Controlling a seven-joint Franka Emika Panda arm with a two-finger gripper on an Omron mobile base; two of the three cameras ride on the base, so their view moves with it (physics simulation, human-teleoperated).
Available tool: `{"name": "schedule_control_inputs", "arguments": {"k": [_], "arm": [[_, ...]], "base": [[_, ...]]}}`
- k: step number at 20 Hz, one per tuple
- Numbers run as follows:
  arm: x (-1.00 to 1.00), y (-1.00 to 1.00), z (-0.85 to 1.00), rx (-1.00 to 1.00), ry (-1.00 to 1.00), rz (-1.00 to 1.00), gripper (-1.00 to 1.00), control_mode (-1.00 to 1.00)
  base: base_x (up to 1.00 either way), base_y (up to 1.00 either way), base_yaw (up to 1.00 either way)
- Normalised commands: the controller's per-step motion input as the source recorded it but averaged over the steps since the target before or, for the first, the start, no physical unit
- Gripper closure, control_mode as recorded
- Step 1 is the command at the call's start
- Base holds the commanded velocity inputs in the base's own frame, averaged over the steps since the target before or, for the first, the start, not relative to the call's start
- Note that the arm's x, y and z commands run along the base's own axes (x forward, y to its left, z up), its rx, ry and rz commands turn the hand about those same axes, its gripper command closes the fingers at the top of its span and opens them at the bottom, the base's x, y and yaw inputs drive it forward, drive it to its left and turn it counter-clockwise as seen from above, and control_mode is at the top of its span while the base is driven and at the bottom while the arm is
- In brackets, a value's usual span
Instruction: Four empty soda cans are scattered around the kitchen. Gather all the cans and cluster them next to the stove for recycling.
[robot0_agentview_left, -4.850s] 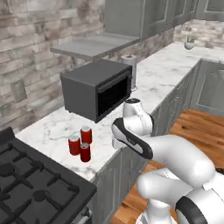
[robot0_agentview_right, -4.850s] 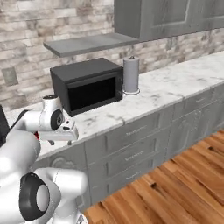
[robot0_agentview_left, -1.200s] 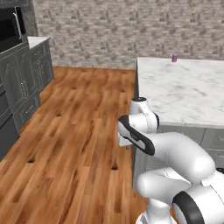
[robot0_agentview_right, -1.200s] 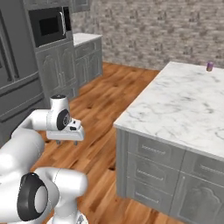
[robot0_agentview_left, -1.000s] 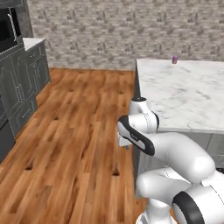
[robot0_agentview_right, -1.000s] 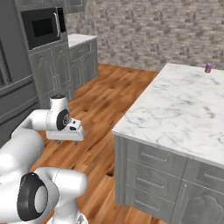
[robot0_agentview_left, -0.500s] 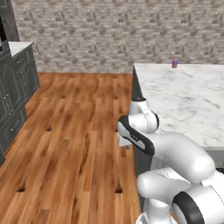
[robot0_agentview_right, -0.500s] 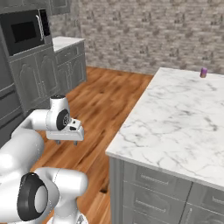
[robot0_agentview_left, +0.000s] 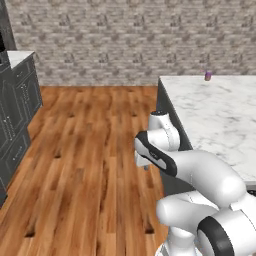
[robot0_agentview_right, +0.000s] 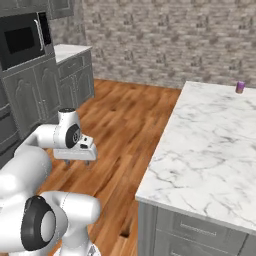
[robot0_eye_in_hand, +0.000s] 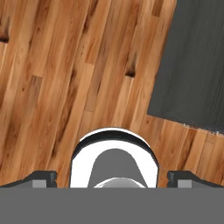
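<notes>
The robot stands on the wooden floor beside a kitchen island with a marble top. One small purplish can stands upright near the far edge of this top, well apart from the arm; in the left base view the same can is seen at the far end of the island. The gripper hangs over the floor, pointing down, and its jaws stand wide apart with nothing between them, so it is released and carries no can. In the hand view the two dark fingertips are far from each other, and below them there are only floor boards and the dark side of the island. A black microwave sits in the grey cabinets on the left. For this can, I judge, the work is not yet started: it must be reached, grasped, and carried to the stove. How many of the other cans are already gathered, these pictures cannot tell.
</notes>
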Motion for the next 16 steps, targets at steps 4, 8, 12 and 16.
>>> {"name": "schedule_control_inputs", "arguments": {"k": [4,8,12,16], "arm": [[0.0,0.0,0.0,0.0,0.0,0.0,-1.0,1.0],[0.0,0.0,0.0,0.0,0.0,0.0,-1.0,1.0],[0.0,0.0,0.0,0.0,0.0,0.0,-1.0,1.0],[0.0,0.0,0.0,0.0,0.0,0.0,-1.0,1.0]], "base": [[0.59,0.44,-0.16],[0.74,0.25,-0.19],[0.75,0.25,-0.17],[0.75,0.25,-0.17]]}}
